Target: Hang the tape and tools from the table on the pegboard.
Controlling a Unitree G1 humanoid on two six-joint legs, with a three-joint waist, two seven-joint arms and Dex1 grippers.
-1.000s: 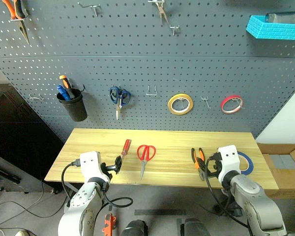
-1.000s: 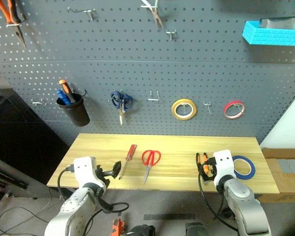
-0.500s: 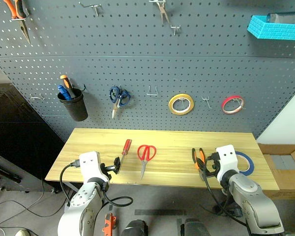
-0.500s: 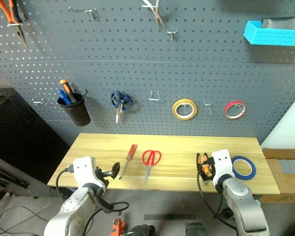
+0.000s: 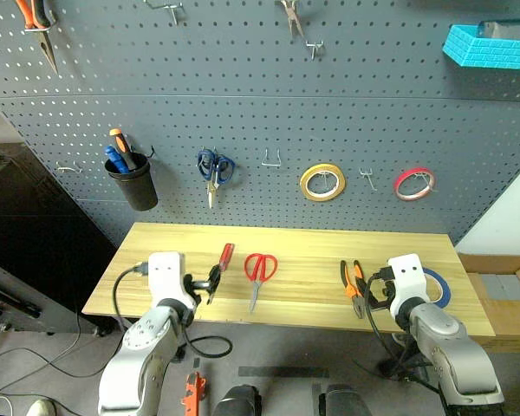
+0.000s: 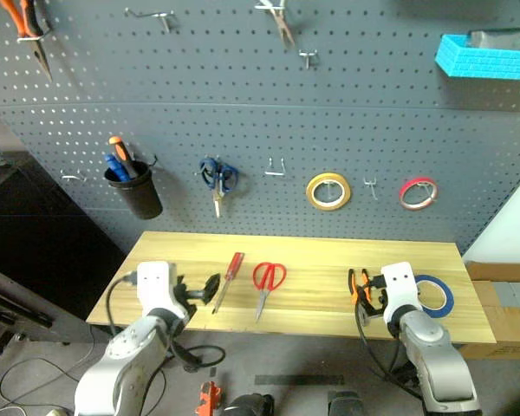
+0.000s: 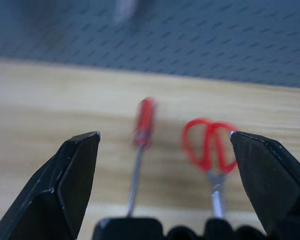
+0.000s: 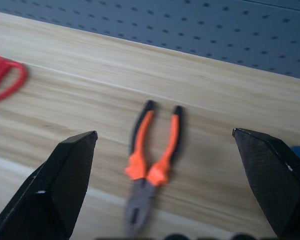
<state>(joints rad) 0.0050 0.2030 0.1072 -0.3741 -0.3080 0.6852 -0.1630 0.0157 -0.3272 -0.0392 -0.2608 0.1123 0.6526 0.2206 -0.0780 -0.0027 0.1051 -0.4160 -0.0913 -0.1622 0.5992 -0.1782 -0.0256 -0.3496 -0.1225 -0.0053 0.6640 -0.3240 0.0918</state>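
1. Left eye view: you see the table (image 5: 286, 247) across the lower middle of the frame, with the pegboard (image 5: 260, 113) behind it. On the table, from left to right, lie the red-handled screwdriver (image 5: 222, 263), the red-handled scissors (image 5: 258, 270), the pliers (image 5: 352, 282) and the blue tape (image 5: 435, 286). The left gripper (image 5: 210, 283) sits at the table's near edge, lower left of centre, fingers spread wide and holding nothing. The right gripper (image 5: 370, 292) sits lower right, just beside the pliers, also spread wide and empty.
2. Left eye view, pegboard: you see blue-handled scissors (image 5: 212, 169), a yellow tape ring (image 5: 321, 182), a thin red tape ring (image 5: 413, 183) and a black cup (image 5: 132, 182) with screwdrivers hanging in a row at mid-frame.
3. Left wrist view: between the wide-apart fingers (image 7: 55, 187) you see the screwdriver at centre and the scissors right of centre, both flat on the wood.
4. Right wrist view: the pliers lie at centre between the wide-apart fingers (image 8: 55, 190), handles toward the pegboard.
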